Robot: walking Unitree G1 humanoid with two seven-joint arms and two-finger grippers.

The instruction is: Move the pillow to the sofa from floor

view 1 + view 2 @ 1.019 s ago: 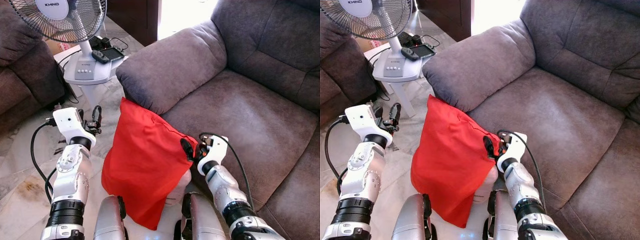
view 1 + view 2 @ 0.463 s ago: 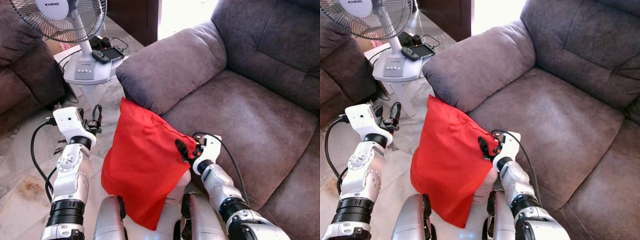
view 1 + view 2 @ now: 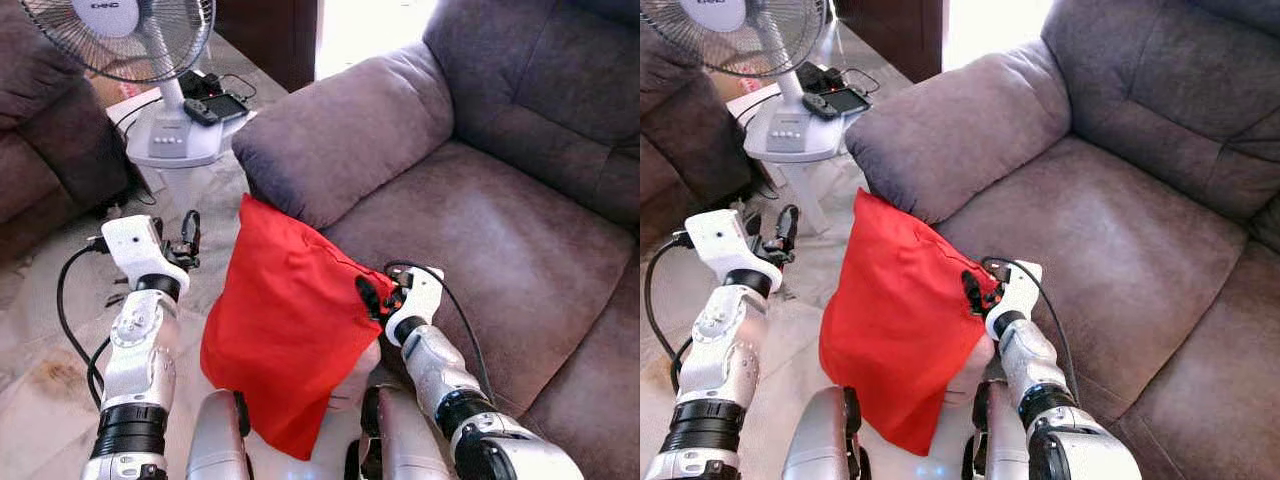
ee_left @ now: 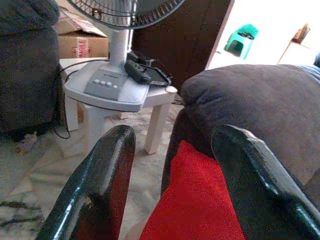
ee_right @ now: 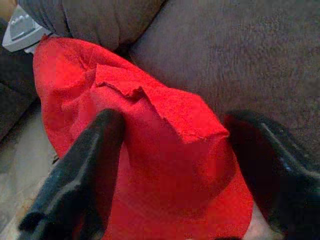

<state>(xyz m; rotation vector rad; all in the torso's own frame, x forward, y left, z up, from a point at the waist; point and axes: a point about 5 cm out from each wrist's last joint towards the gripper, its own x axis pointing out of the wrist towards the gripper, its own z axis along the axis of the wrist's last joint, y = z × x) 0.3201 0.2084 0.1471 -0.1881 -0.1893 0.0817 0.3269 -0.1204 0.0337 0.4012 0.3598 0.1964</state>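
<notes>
- Left eye view takes in the sofa [image 3: 480,230] first: its broad brown seat lies bare beside the robot, the natural landing place for the pillow, with the padded armrest [image 3: 345,130] rising between the seat and the floor.
- Propped upright on the floor, the red pillow [image 3: 285,325] leans against the sofa's front just under that armrest, so it stands tall enough for both arms to reach without bending low.
- Off to the robot's left a fan [image 3: 120,35] stands on a small white table [image 4: 117,92] with remotes and cables, well apart from the pillow and out of the lifting path.
- At the pillow's sofa-side edge, the right gripper [image 5: 170,165] has its fingers spread wide with red cloth bulging between them; I judge it is set to close on that corner, since no pinch shows yet.
- Beside the pillow's other edge, the left gripper [image 4: 172,180] hovers near but apart from the cloth, its fingers also spread, likely waiting to steady the far side.
</notes>
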